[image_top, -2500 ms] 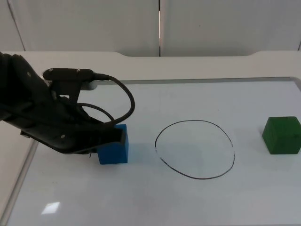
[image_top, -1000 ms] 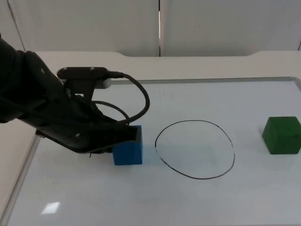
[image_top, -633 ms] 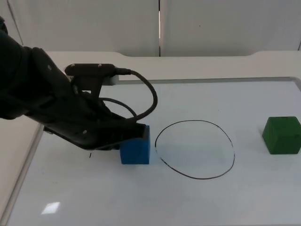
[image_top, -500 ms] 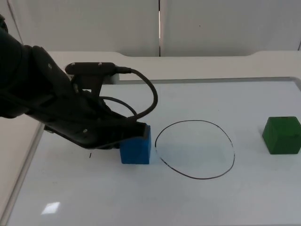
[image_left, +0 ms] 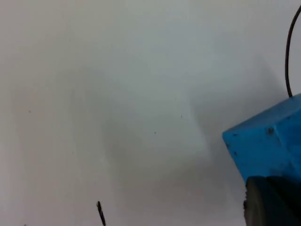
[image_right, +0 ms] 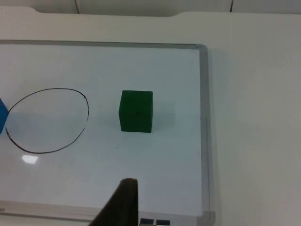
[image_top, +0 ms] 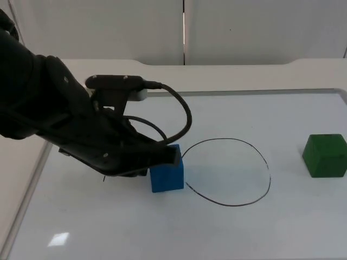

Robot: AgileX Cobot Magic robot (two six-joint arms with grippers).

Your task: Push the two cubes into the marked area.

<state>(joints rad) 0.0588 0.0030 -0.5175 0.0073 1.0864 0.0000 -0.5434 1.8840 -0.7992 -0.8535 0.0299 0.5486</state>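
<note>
A blue cube (image_top: pixel 167 176) stands on the whiteboard with its right edge at the left side of the black drawn circle (image_top: pixel 225 172). My left gripper (image_top: pixel 172 156) is low, pressed against the cube's left rear side. In the left wrist view the blue cube (image_left: pixel 270 141) sits right against the gripper, with the circle's line (image_left: pixel 288 61) just past it. A green cube (image_top: pixel 324 155) rests to the right of the circle, apart from it. My right gripper (image_right: pixel 123 203) waits high above the board, with the green cube (image_right: pixel 136 111) and the circle (image_right: pixel 47 120) below it.
The whiteboard's grey frame (image_right: pixel 203 117) runs close to the right of the green cube. A short black mark (image_top: pixel 104 179) lies on the board behind the left arm. The grey wall stands behind the table.
My left gripper has pushed the blue cube steadily to the right, from well left of the circle up to its left line. The green cube has stayed put.
</note>
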